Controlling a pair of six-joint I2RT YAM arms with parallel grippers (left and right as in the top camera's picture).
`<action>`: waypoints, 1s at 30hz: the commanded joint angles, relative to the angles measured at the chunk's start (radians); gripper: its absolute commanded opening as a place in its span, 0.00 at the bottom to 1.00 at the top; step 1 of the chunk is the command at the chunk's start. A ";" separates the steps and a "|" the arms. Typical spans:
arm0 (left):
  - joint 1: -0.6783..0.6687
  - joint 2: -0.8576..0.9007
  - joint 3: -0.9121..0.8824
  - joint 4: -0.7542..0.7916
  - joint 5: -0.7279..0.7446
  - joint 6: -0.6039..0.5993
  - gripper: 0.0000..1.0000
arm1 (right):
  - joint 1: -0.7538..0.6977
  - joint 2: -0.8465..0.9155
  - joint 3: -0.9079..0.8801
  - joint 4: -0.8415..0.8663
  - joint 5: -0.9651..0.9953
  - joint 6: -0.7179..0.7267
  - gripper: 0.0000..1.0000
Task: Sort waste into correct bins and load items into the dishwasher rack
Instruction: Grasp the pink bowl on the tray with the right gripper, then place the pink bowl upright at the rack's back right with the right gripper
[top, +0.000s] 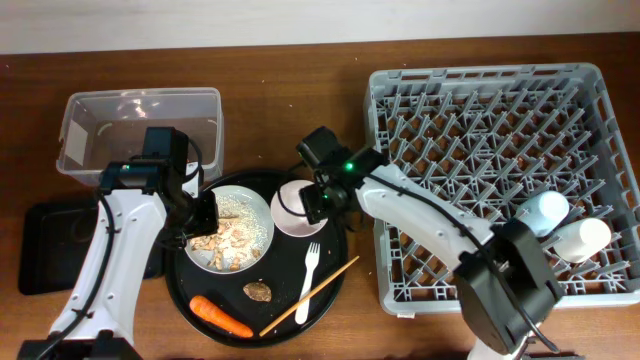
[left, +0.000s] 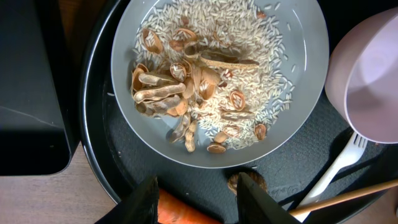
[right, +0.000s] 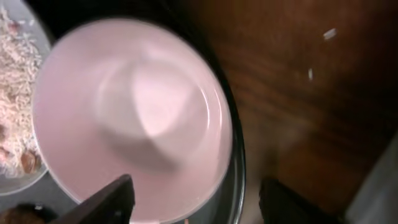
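Observation:
The grey-white plate (top: 262, 218) holds pale rice (left: 249, 37) and beige food scraps (left: 180, 93) on the large round black tray (top: 330, 300). The pink bowl (top: 290, 212) sits beside it, to its right. The orange carrot (top: 220, 315), brown lump (top: 257, 291) and white fork (top: 310, 280) lie on the same tray. My left gripper (left: 199, 199) is open and empty above the plate's near edge, carrot (left: 186, 211) between its fingers below. My right gripper (right: 199, 199) is open, its fingers either side of the pink bowl's (right: 130, 112) rim. No red wrapper or tissue shows.
The clear tub (top: 140, 130) stands at the back left and the flat black tray (top: 50, 245) at the left. The grey dishwasher rack (top: 480, 140) fills the right, with two small cups (top: 540, 212) (top: 582, 238) in it. A wooden chopstick (top: 310, 295) lies by the fork.

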 joint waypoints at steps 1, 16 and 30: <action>0.008 0.000 0.003 -0.002 -0.010 -0.014 0.40 | 0.002 0.028 0.002 0.043 0.031 0.052 0.54; 0.008 0.000 0.003 -0.002 -0.010 -0.013 0.40 | -0.015 0.086 0.049 0.018 0.080 0.088 0.04; 0.008 0.000 0.003 -0.003 -0.006 -0.013 0.41 | -0.424 -0.277 0.337 -0.443 1.152 0.085 0.04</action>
